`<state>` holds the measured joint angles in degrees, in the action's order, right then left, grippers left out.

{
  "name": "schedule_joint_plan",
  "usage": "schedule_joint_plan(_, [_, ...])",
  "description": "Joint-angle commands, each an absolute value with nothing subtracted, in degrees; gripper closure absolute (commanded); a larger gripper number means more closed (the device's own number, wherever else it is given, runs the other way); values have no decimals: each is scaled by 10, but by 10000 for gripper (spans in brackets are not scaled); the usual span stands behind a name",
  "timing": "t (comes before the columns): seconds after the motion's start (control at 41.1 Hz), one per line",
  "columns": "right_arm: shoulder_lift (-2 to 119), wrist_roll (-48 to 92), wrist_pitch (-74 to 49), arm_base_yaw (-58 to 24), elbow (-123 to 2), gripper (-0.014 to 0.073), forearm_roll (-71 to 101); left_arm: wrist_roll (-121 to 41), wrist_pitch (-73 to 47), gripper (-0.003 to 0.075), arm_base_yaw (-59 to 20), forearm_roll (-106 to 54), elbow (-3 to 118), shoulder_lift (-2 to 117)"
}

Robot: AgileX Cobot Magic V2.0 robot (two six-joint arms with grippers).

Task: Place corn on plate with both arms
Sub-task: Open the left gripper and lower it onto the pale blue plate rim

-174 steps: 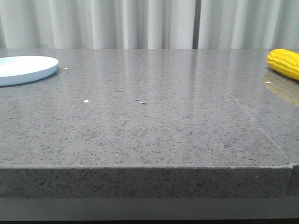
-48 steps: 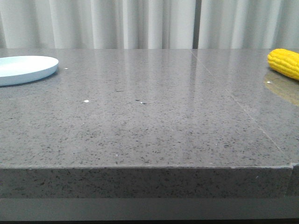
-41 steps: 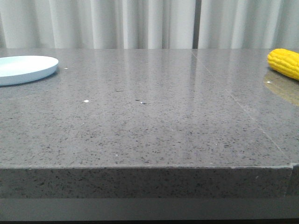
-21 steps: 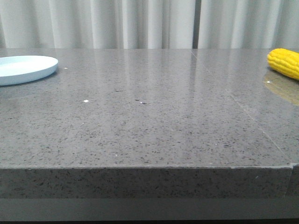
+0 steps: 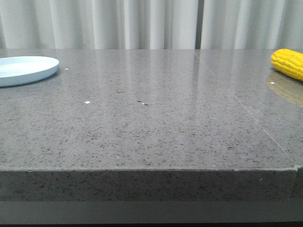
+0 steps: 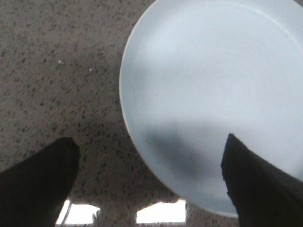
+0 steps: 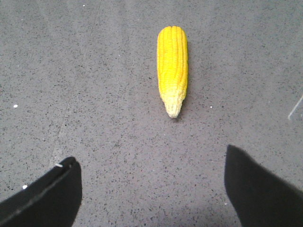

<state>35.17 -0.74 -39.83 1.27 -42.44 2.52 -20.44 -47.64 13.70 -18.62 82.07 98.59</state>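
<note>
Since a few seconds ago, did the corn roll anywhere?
No. In the front view the corn lies at the same spot by the table's right edge, just as far from the seam line as before.

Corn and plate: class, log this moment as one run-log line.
corn: on table, ungrasped | plate: empty | left gripper: open by plate | right gripper: open, short of corn

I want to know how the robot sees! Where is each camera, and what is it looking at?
Front view: looks forward, low over the grey table toward curtains; plate far left, corn far right; no arm shows.
Left wrist view: above the plate; both dark left gripper fingers show, jaws spread.
Right wrist view: above the corn, lying on the table; right gripper jaws spread, empty.
Shared: front and left wrist both show the plate; front and right wrist, the corn.
</note>
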Motion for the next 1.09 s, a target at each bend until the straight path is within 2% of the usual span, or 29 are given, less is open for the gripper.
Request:
schedule_joint_plan(0.0, [356,-3,-356,16,-442,-42,24,-209,-471,122,137,-212,872,994])
schedule_joint_plan(0.413, [356,-3,-356,16,-442,-42,24,-209,-512,135,137,-215,966,1088])
schedule_joint_plan(0.486, [356,-3,-356,16,-442,-42,24,-209,-512,190,137,-215,966,1088])
schedule_joint_plan(0.608, [356,-3,-355,16,-442,-42,24,-209,-514,350,137,-215,966,1089])
schedule_joint_plan(0.729, [356,-3,-355,16,-442,-42,24,-209,-518,456,137,-214,966,1093])
schedule_joint_plan(0.948, [356,-3,-355,16,-442,-42,24,-209,-520,484,137,-210,966,1099])
schedule_joint_plan(0.996, [356,-3,-355,16,-442,-42,24,-209,-521,508,137,-210,966,1099])
schedule_joint_plan(1.069, [356,-3,-355,16,-442,-42,24,-209,-525,587,137,-206,966,1099])
